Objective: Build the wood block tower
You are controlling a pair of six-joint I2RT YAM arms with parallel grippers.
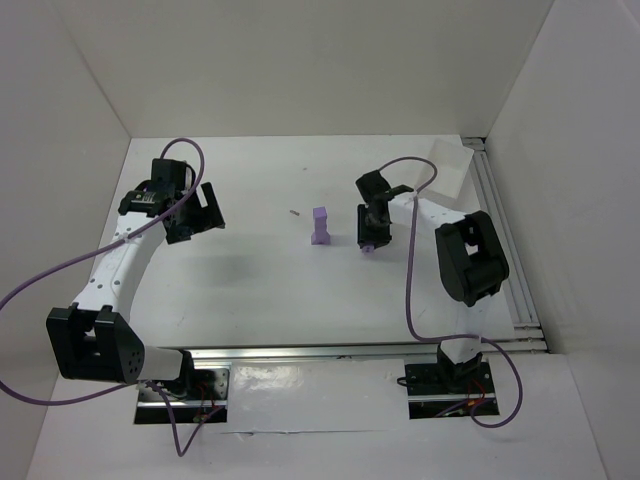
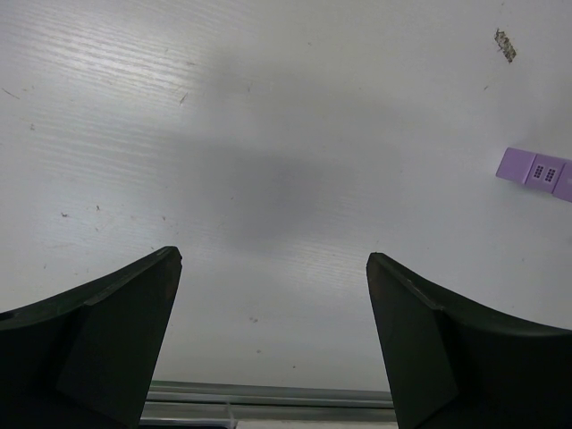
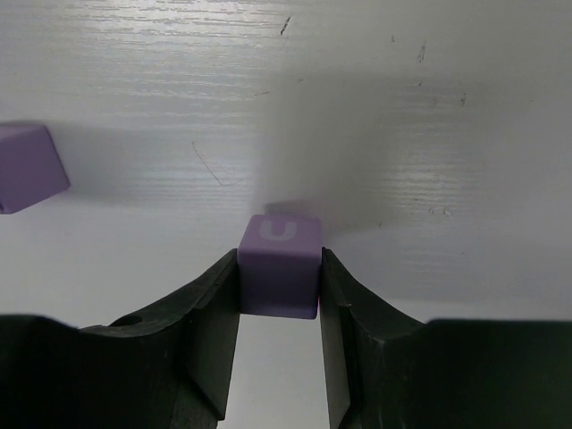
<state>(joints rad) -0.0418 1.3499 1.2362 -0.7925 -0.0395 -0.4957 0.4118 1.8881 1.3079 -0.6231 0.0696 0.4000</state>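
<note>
Looking down from the top external camera: finding the tower point(image 1: 321, 226) standing upright near the middle of the white table point(image 1: 250, 290), a narrow lilac column. Seeing the right gripper point(image 1: 369, 243) pointing down just to the right of the tower, apart from it, and pinching a lilac wood block point(image 1: 368, 247) at its tips. Seeing the left gripper point(image 1: 200, 215) hanging well to the left of the tower, holding nothing. Noting a small dark speck point(image 1: 294, 212) lying between the left gripper and the tower, and a white tray point(image 1: 447, 168) sitting at the far right corner.

Looking through the left wrist camera: finding both dark fingers point(image 2: 116, 340) spreading wide, with only bare table between them. Catching the tower point(image 2: 536, 172) at the right edge, partly cut off, showing dotted marks on two lilac faces. Spotting a metal rail point(image 2: 268, 393) running along the bottom.

Looking through the right wrist camera: finding the fingers point(image 3: 210, 304) pressing on both sides of the wood block point(image 3: 279, 264), narrowed to its width and touching it left and right. Making out a pale U-shaped mark on its upper face. Not being able to tell whether the block is touching the table or hanging just above it. Seeing a second block point(image 3: 27, 165) at the left edge, partly cut off, well apart from the fingers.
</note>
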